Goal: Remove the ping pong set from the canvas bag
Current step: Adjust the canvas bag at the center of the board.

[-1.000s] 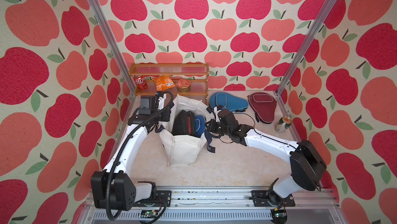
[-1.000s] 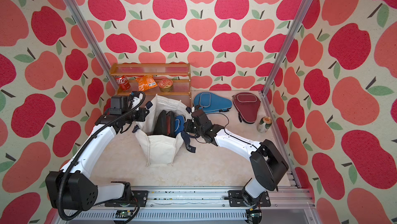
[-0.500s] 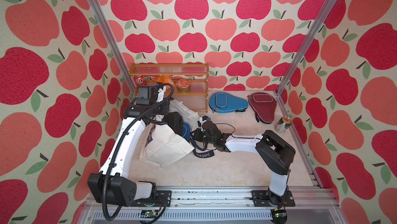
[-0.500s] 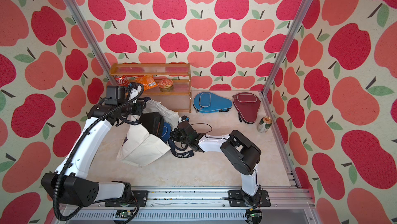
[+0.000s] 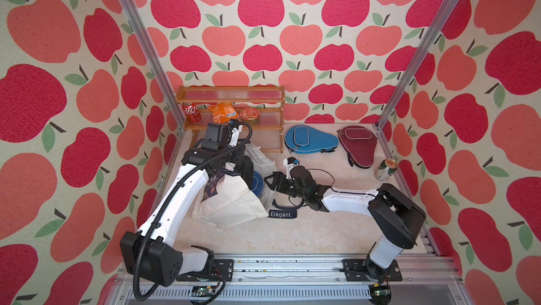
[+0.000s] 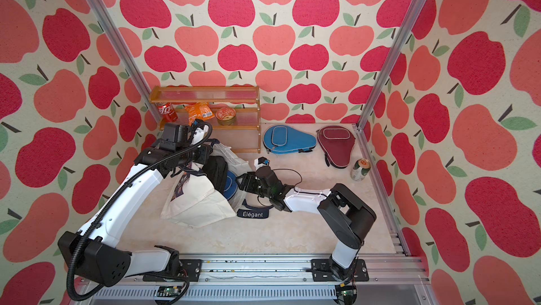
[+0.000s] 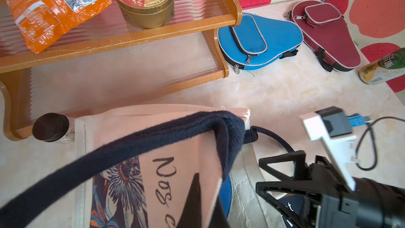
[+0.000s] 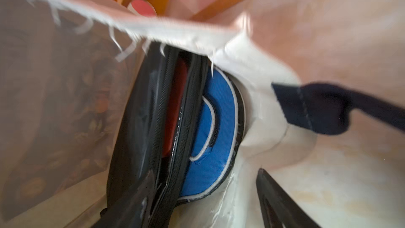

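Left tool (image 7: 198,190) pinching the canvas bag (image 5: 231,201) by its rim, bag tilted on table (image 5: 322,230), right tool (image 5: 270,183) spread at its mouth, blue paddle case (image 8: 219,115) inside.

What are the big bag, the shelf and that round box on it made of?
Bag: cream woven cloth, likely canvas; frayed threads at its rim.
Shelf: glossy orange-brown wood frame, ribbed clear panels, probably plastic or glass.
Round box: seemingly metal, shiny gold wall.
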Robot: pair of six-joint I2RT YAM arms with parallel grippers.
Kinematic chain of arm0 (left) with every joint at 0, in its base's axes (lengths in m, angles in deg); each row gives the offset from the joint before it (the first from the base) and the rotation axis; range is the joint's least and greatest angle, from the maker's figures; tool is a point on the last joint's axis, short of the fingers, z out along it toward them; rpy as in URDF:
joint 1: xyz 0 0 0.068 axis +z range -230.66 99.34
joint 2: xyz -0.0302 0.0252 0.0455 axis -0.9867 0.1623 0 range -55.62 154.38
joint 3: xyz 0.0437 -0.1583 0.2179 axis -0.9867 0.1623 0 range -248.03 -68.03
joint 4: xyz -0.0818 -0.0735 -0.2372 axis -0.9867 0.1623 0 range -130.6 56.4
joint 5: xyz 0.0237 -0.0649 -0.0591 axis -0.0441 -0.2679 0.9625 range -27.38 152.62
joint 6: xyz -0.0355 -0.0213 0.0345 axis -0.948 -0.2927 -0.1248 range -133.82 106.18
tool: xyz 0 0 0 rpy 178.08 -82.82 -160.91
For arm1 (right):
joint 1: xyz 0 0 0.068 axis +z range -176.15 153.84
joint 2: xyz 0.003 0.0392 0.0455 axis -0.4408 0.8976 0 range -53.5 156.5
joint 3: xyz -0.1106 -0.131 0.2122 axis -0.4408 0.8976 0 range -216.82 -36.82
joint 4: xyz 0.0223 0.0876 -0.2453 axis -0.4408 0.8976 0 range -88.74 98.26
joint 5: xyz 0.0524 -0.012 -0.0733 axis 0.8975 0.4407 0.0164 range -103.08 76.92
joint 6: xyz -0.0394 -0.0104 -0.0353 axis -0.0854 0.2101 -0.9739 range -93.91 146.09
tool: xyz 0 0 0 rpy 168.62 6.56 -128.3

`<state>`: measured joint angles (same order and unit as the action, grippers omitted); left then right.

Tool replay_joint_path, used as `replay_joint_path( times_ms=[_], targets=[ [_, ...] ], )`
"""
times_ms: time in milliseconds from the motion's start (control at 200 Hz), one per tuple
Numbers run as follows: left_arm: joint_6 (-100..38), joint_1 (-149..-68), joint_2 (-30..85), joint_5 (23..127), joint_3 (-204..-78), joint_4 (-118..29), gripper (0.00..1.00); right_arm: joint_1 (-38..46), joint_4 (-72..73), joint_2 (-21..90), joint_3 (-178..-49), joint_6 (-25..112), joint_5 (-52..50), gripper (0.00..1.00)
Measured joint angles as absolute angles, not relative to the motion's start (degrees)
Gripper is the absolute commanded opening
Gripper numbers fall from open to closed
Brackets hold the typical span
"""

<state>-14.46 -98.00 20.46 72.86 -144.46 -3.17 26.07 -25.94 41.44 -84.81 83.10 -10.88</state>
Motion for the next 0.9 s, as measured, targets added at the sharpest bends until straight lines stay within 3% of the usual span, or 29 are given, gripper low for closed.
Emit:
replay_joint_path(
  times_ms=[180, 400, 900],
  targets=[
    [-16.1, -101.6, 22.7, 70.7, -144.5, -4.4, 0.00, 22.1, -27.3, 33.0, -80.7, 81.1, -11.8, 0.79],
    [-18.8, -106.2, 26.4, 67.7, -144.5, -6.0, 0.00, 21.6, -32.3, 31.4, -78.4, 80.8, -8.0, 0.78],
    [-21.2, -110.3, 31.4, 62.9, -144.5, -6.9, 0.00, 28.1, -46.3, 43.9, -75.4, 86.2, 2.8, 0.71]
  ],
)
